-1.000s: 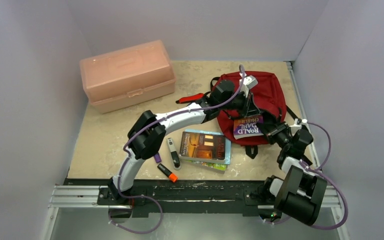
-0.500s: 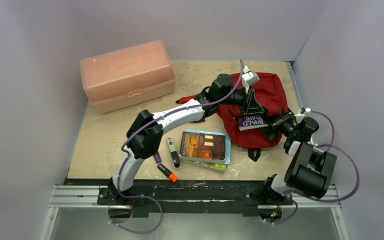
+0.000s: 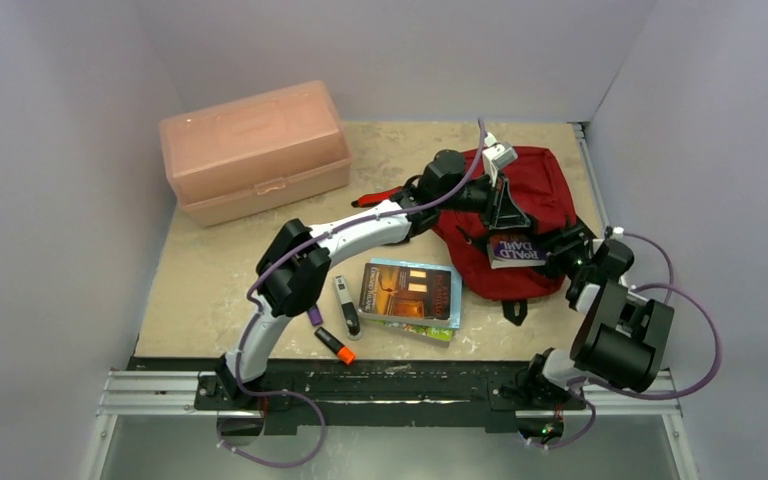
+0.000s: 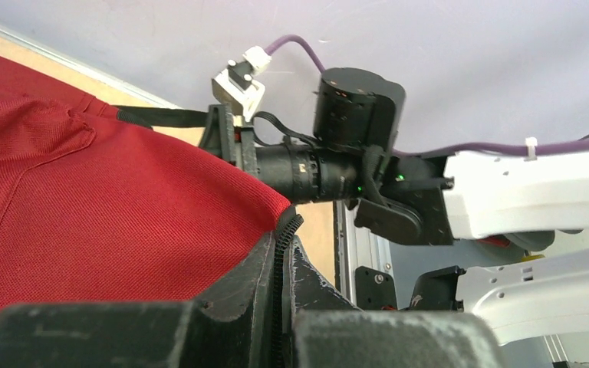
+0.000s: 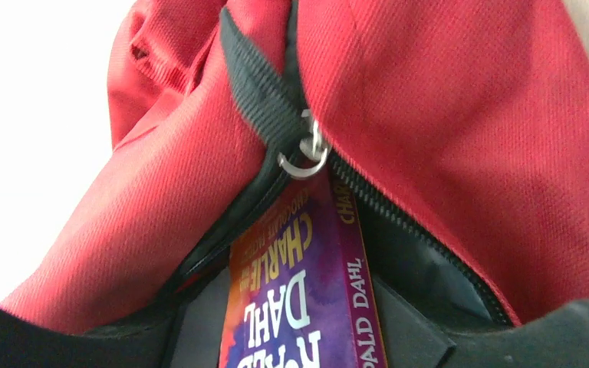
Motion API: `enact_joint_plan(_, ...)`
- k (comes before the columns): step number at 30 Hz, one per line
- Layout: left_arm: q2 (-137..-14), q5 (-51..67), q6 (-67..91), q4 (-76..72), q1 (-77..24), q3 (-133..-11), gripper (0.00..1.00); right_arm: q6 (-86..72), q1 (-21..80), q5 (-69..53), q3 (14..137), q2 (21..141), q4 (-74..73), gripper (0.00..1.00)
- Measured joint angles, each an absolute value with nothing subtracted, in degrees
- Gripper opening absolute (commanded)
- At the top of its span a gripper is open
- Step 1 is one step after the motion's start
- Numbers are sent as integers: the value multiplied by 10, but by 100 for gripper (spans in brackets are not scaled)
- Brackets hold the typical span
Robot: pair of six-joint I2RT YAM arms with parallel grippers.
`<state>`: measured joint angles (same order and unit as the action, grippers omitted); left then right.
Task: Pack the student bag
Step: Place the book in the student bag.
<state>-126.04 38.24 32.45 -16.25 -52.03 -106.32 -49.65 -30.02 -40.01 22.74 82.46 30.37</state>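
Pale pink box [image 3: 255,150]: rigid plastic, rectangular, lid down, at the far left of the speckled beige tabletop [image 3: 220,270]

Near edge, left of centre: a small purple item [image 3: 315,315], a black and white oblong device [image 3: 346,303] and an orange-capped marker [image 3: 335,345]. They lie close together; none is held

Stack of books [image 3: 410,292]: flat, glossy covers, just right of these items. A green cover shows beneath the top volume

Student bag [image 3: 535,190]: dark red woven fabric, soft and slumped, with black webbing straps. It lies at the far right of the tabletop, beyond the stack of books

Left fingers [image 4: 238,284]: clenched on the edge of the bag's opening, with the black zipper teeth [image 4: 278,257] pinched between them. The fabric is lifted into a ridge

Purple paperback [image 5: 299,291]: Roald Dahl title, front cover towards the right wrist camera. Its far end sits inside the open zipper mouth, below a metal zipper pull [image 5: 304,153]

Right fingers [image 5: 414,337]: closing on the paperback's near end, one on each side, at the bag's near right side
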Motion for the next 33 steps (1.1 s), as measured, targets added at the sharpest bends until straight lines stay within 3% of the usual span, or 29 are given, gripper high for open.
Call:
enact_joint_plan(2, -1263, 383, 328, -163, -520, -1063, 0, -517, -300, -394, 200, 803, 324, 48)
enact_joint_plan(4, -1267, 383, 335, -166, -521, -1063, 0, -554, -300, -388, 169, 797, 365, 0)
enact_joint_plan(12, -1268, 383, 339, -167, -521, -1063, 0, -721, -300, -385, 117, 879, 563, 0)
enact_joint_plan(19, -1268, 413, 339, -171, -521, -1065, 0, -861, -293, -382, 110, 1036, 791, 0)
enact_joint_plan(23, -1283, 453, 339, -163, -521, -1099, 0, -896, -258, -360, 139, 1109, 833, 0)
enact_joint_plan(33, -1307, 533, 339, -138, -516, -1146, 0, -877, -198, -299, 216, 1118, 849, 0)
